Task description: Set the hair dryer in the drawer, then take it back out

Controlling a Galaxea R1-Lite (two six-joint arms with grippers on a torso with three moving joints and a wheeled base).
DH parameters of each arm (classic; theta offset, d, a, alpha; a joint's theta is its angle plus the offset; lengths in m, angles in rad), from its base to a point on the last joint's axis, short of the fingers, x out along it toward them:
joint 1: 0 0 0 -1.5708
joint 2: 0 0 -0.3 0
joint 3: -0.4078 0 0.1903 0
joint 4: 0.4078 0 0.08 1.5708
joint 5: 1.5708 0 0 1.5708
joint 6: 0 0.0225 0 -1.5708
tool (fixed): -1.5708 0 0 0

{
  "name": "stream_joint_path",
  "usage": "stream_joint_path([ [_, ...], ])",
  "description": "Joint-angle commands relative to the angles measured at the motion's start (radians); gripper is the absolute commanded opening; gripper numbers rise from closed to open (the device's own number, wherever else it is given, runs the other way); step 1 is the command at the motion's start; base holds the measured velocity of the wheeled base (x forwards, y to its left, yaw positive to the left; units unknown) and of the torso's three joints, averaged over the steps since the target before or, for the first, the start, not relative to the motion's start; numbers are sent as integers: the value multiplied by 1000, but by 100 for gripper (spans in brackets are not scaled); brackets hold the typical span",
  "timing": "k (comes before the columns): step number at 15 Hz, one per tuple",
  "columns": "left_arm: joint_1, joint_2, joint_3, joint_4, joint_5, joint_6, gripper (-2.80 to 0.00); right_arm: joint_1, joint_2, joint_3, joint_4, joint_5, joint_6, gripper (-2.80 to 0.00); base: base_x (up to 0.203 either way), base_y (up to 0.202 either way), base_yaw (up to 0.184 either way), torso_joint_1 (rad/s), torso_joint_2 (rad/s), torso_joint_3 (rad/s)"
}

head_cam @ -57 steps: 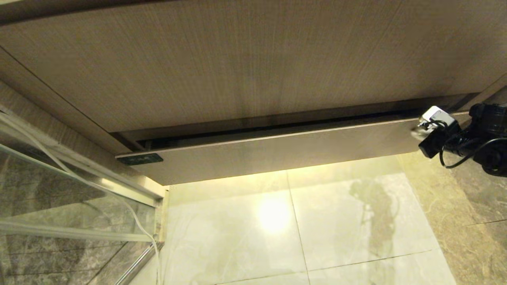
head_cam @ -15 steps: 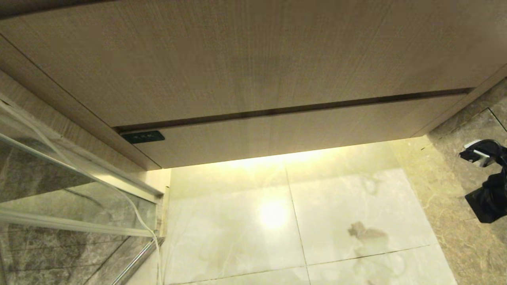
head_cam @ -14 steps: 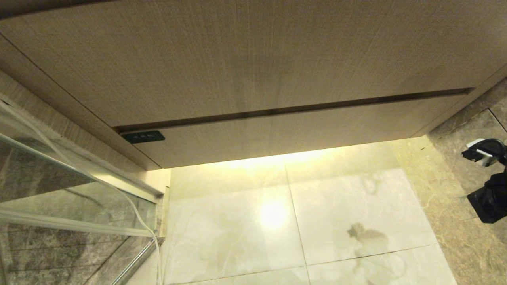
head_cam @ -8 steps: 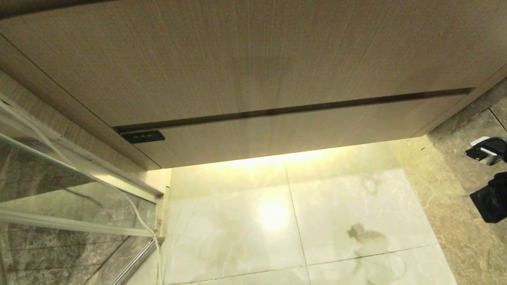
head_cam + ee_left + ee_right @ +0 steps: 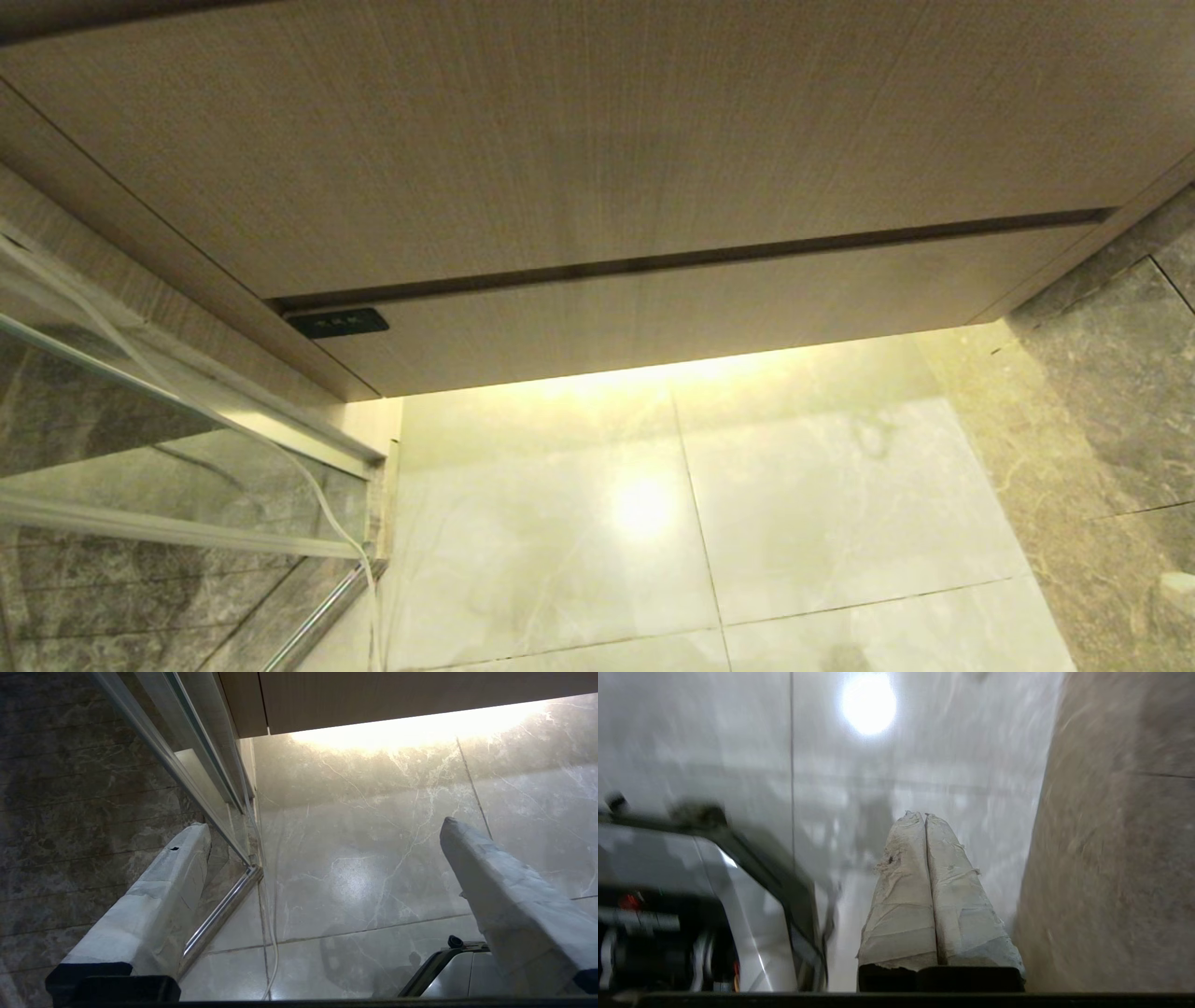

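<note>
Drawer (image 5: pixel 653 322) fully shut; contents apparently hidden

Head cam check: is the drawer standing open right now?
No. The drawer front sits flush under the taller panel, with only a thin dark seam between them.
</note>
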Motion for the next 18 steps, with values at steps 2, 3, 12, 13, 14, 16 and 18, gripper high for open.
stream_joint_path([
  [2, 0, 0, 0, 0, 0, 0, 0, 63, -544, 231, -36, -15, 86, -280, 0, 0, 0, 0, 0, 0],
  [3, 0, 0, 0, 0, 0, 0, 0, 83, -609, 305, -51, -22, 121, -280, 0, 0, 0, 0, 0, 0],
  [12, 0, 0, 0, 0, 0, 0, 0, 110, -648, 353, -74, -32, 169, -280, 0, 0, 0, 0, 0, 0],
  [13, 0, 0, 0, -2, 0, 0, 0, 110, -650, 354, -72, -35, 172, -280, 0, 0, 0, 0, 0, 0],
  [14, 0, 0, 0, -2, 0, 0, 0, 108, -676, 356, -62, -49, 185, -280, 0, 0, 0, 0, 0, 0],
  [16, 0, 0, 0, -2, 0, 0, 0, 105, -754, 359, -42, -77, 210, -280, 0, 0, 0, 0, 0, 0],
  [18, 0, 0, 0, -2, 0, 0, 0, 104, -757, 359, -39, -81, 215, -280, 0, 0, 0, 0, 0, 0],
])
